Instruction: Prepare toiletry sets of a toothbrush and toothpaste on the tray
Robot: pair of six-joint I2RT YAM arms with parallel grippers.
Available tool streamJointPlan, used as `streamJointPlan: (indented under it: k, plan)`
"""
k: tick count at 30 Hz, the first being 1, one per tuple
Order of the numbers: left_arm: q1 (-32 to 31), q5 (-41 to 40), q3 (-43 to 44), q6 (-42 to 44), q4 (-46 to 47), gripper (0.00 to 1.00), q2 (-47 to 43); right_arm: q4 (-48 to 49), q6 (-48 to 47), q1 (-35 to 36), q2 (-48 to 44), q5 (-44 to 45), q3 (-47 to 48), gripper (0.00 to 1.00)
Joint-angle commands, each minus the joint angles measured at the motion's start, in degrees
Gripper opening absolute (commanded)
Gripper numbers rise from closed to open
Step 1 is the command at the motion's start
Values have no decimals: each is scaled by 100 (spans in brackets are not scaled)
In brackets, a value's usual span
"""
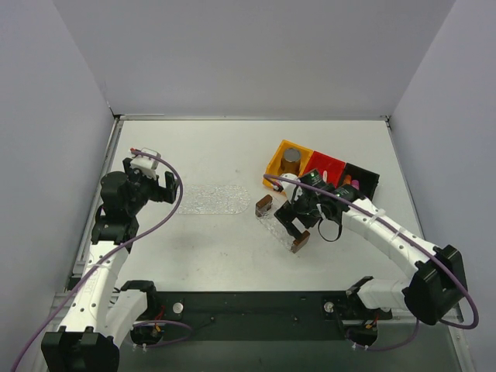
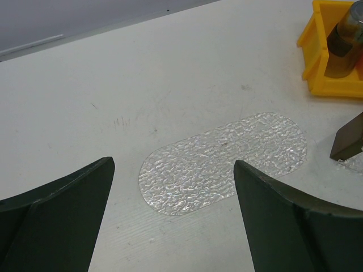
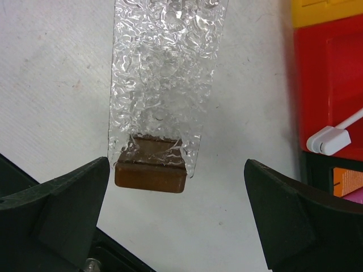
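The tray point(image 1: 280, 225) lies slantwise on the desk point(image 1: 194, 155) just in front of the row of bins, a dark wooden block point(image 3: 150, 170) at each end of its clear, bubbly strip. The right tool point(image 3: 176, 167) hangs directly over the tray's near end, released, its two dark fingers point(image 3: 57, 198) spread wide on either side of the block and gripping nothing. The toothbrush point(image 3: 329, 139) is off to the right of the tray: its white head shows at the near edge of the red bin point(image 1: 324, 166), the handle running up and away. Just beyond it, in the black bin point(image 1: 363, 178), orange and pink patches of the toothpaste point(image 3: 349, 180) peek in at the edge of the right wrist view. The left tool point(image 1: 167, 186) is well apart at the left side of the desk, also released and empty, facing a crinkly clear sheet point(image 2: 221, 164). The orange bin point(image 2: 329, 62) holds a dark cylinder point(image 2: 346, 39)
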Motion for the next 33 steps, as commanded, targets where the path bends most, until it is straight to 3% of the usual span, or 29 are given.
streamJointPlan:
  k: [1, 21, 30, 33]
  plan:
    - [-13, 23, 117, 37, 88, 98, -81, 225, 112, 166, 326, 239, 16, 100]
    - [-22, 23, 29, 72, 132, 97, -81, 629, 296, 377, 1328, 274, -168, 99]
    - [-22, -3, 20, 195, 53, 97, -160, 673, 261, 377, 1496, 406, -256, 90]
    - [-22, 85, -33, 300, 27, 97, -213, 664, 226, 369, 1522, 467, -247, 81]
